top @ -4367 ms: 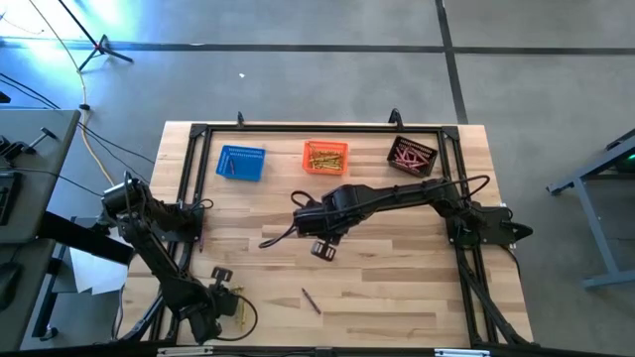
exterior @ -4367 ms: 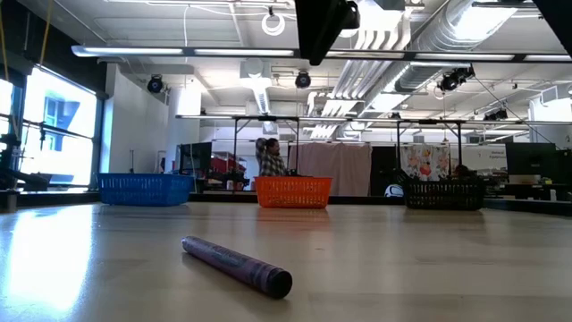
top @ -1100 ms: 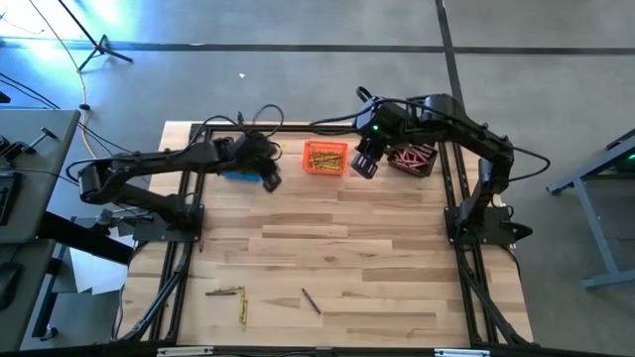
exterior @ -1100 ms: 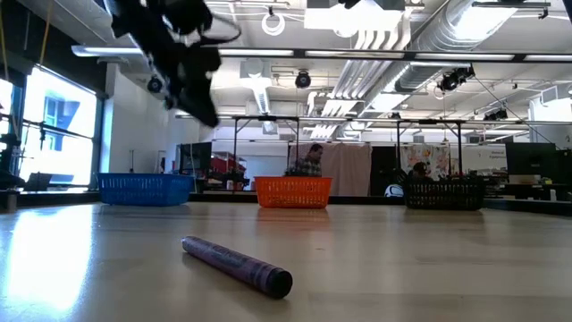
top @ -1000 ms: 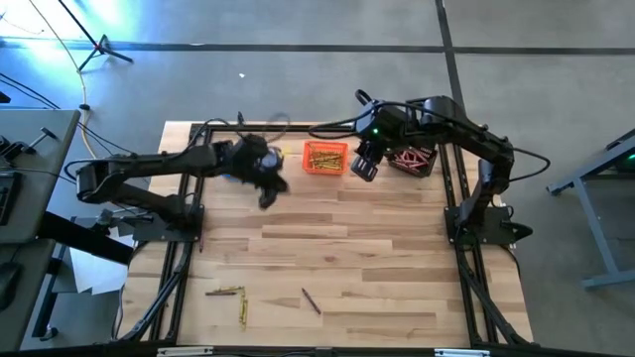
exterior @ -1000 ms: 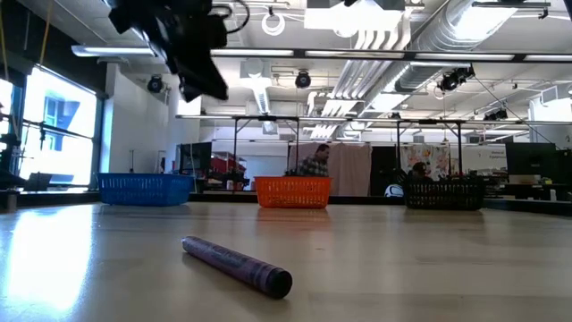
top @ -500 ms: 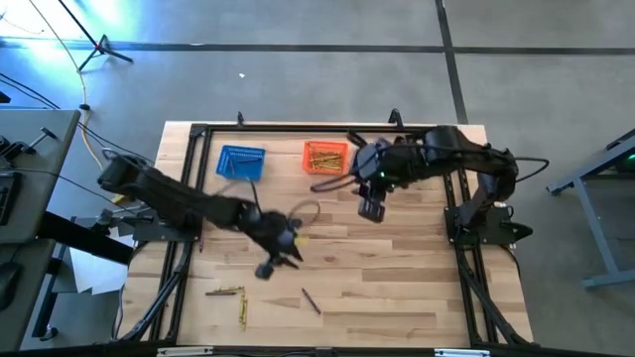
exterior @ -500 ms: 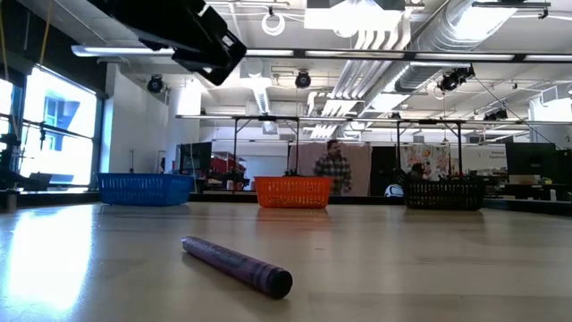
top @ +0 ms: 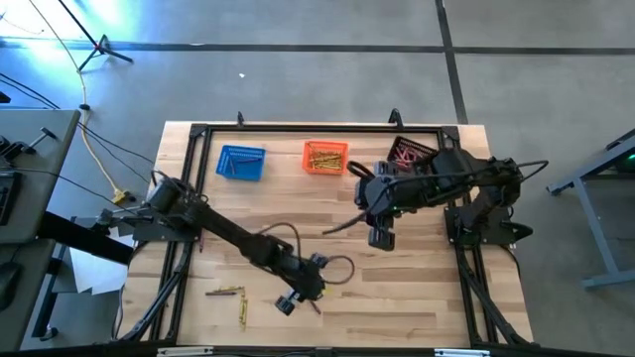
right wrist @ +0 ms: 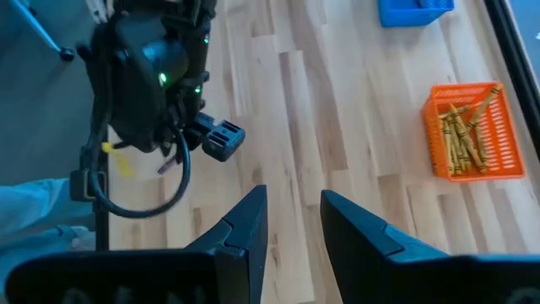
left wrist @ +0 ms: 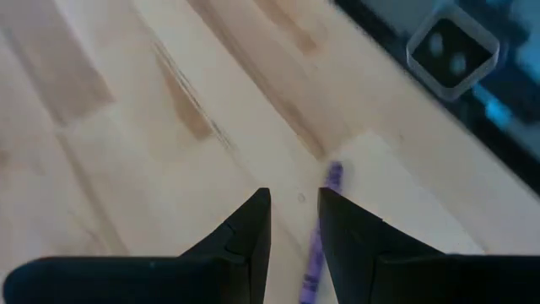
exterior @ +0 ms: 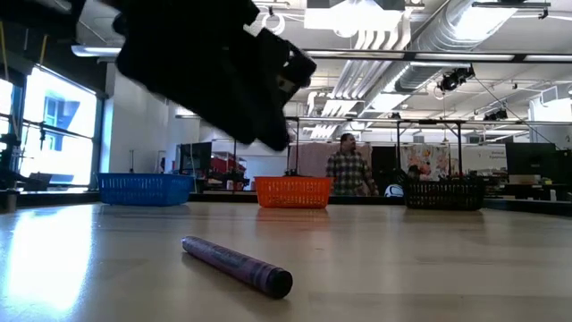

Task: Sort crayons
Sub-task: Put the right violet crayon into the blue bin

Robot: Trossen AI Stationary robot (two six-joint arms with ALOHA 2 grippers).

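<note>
Behind the table we see a wide workshop with racks, ceiling ducts and a person standing far back. On the wooden table three mesh baskets line the far edge: the blue basket with a few dark crayons, the orange basket full of yellow-gold crayons, and the black basket with reddish-pink ones. Near the front edge a purple crayon lies loose on the wood, and off to its left two yellow crayons lie near each other. We see the left gripper reaching low over the front of the table, just beside the purple crayon; in its wrist view the fingers stand a little apart with nothing between them, the crayon lying on the wood just past one fingertip. We see the right gripper hanging over the middle of the table, right of centre, its jaws slightly parted and holding nothing
</note>
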